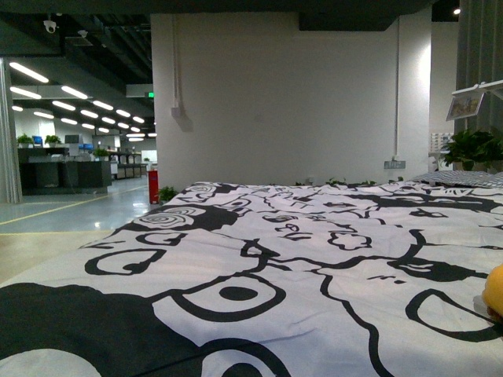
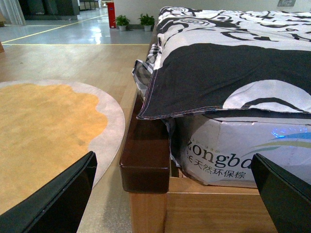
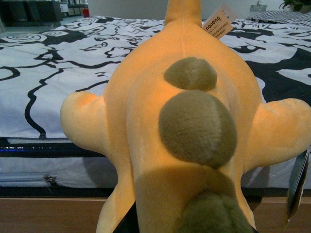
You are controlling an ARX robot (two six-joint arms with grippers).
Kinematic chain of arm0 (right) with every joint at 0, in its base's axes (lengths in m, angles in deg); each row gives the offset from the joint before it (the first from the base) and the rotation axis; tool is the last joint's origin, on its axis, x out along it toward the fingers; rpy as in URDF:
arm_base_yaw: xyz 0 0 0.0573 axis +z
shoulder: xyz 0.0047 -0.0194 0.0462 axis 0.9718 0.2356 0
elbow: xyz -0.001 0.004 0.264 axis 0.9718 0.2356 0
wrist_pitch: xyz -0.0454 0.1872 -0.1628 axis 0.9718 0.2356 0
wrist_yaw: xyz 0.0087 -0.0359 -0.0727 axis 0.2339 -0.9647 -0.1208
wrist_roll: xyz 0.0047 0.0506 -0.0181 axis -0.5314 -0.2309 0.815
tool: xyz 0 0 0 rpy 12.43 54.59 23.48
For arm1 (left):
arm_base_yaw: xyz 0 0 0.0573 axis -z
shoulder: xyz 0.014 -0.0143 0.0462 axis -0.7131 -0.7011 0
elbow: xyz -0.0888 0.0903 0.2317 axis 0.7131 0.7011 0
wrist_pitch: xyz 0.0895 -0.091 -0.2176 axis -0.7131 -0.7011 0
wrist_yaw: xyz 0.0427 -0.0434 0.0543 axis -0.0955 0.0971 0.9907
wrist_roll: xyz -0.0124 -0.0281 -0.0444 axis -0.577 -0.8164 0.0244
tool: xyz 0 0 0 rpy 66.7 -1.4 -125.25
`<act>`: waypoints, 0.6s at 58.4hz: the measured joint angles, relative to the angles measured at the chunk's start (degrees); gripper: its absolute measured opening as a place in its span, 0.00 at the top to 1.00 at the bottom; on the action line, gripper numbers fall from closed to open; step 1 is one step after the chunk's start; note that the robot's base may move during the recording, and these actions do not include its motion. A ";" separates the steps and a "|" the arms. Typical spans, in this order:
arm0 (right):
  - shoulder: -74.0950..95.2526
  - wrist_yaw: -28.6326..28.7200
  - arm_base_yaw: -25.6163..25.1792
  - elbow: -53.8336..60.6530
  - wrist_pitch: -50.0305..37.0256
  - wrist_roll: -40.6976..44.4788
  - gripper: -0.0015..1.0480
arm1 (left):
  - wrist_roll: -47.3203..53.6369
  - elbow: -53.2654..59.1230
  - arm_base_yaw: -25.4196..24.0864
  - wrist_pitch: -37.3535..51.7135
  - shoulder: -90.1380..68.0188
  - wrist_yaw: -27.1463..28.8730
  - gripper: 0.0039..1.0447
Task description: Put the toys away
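Fuzzy orange plush toy (image 3: 184, 145) at the edge of the smooth black-and-white duvet (image 1: 236, 259).
Round olive spots dot its soft, rounded back. The left gripper (image 2: 172, 158) holds its glossy black fingers (image 2: 63, 194) wide apart beside the polished wooden bed frame (image 2: 146, 155). The right gripper (image 3: 212, 208) is mostly hidden, so its grip cannot be told.

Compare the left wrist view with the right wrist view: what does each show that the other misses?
Only the left wrist view: the round orange rug, the dark bed frame corner, the wrapped mattress, and the left gripper with jaws apart. Only the right wrist view: the orange plush toy with olive spots and paper tag, filling the frame. Both: the black-and-white bedspread.
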 joint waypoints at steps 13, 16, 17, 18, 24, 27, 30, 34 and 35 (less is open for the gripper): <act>-1.20 0.00 0.00 1.36 -0.42 0.00 0.92 | 0.02 0.00 0.00 0.00 0.00 0.00 0.06; -1.51 0.00 0.02 1.66 -0.44 0.02 0.92 | 0.02 0.00 0.00 0.00 0.00 0.00 0.06; -1.60 0.00 0.02 1.77 -0.44 0.02 0.92 | 0.02 0.00 0.00 0.00 0.00 0.00 0.06; -1.64 0.00 0.02 1.81 -0.44 0.02 0.92 | 0.02 0.00 0.00 0.00 0.00 0.00 0.06; -2.08 0.00 0.02 2.23 -0.59 0.02 0.92 | 0.02 0.00 0.00 0.00 0.00 0.00 0.06; -2.29 0.00 0.02 2.54 -0.66 0.02 0.92 | 0.02 0.00 0.00 0.00 0.00 0.00 0.06; -3.41 0.00 0.07 3.56 -0.90 0.02 0.92 | 0.02 0.00 0.00 0.00 0.00 0.00 0.06; -4.35 0.02 0.09 4.68 -0.92 0.07 0.92 | 0.02 0.00 0.00 0.00 0.00 0.02 0.06; -4.37 0.02 0.09 4.81 -0.92 0.09 0.92 | 0.02 0.00 0.00 0.00 0.00 0.00 0.06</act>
